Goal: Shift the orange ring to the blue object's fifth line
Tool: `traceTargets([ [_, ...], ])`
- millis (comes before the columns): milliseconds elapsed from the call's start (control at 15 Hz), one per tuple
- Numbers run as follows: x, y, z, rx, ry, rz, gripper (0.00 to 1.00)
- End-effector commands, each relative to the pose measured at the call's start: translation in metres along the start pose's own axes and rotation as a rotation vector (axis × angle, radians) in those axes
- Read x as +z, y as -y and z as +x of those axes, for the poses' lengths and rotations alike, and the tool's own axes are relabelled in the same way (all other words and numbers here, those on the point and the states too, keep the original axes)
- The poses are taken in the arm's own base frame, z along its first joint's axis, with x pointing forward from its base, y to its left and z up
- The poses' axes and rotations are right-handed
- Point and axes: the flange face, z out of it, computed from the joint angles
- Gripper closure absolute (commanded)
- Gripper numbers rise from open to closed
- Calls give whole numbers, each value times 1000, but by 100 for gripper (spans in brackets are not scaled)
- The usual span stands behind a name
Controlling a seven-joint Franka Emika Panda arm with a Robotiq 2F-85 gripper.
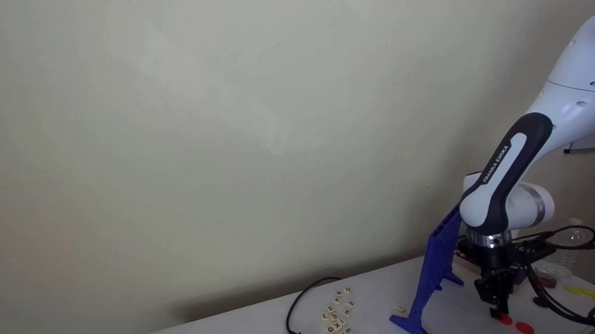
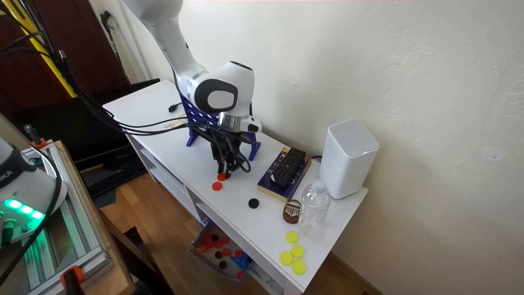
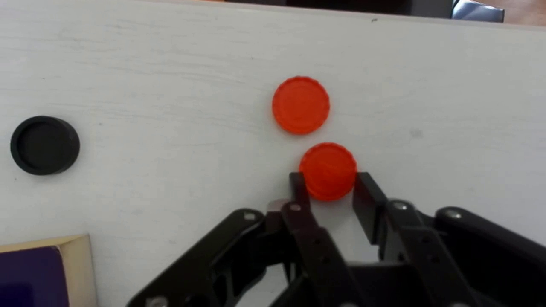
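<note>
Gripper [image 3: 329, 181] astride disc [image 3: 328, 170], wrist view clearest

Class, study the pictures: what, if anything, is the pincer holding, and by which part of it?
The pincer holds nothing yet: it is closing on a round orange-red plastic disc from opposite sides of its rim, with the two fingertips.

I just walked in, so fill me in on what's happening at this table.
A robot arm is picking at an orange-red disc: its hand is closing on opposite sides of it. The disc appears to be down on the white table, beside a matching disc that lies apart from it. The blue stand is upright nearby; the disc hasn't reached it yet.
</note>
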Motion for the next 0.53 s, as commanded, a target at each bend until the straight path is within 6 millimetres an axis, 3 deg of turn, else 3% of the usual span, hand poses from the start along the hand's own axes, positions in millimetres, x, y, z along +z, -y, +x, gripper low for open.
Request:
traceTargets([
  [0,7,0,2,-4,14,-18,94],
  [400,-1,-4,-5,4,-12,-5,100],
  [467,-1,-5,-6,10,-12,-2,74],
])
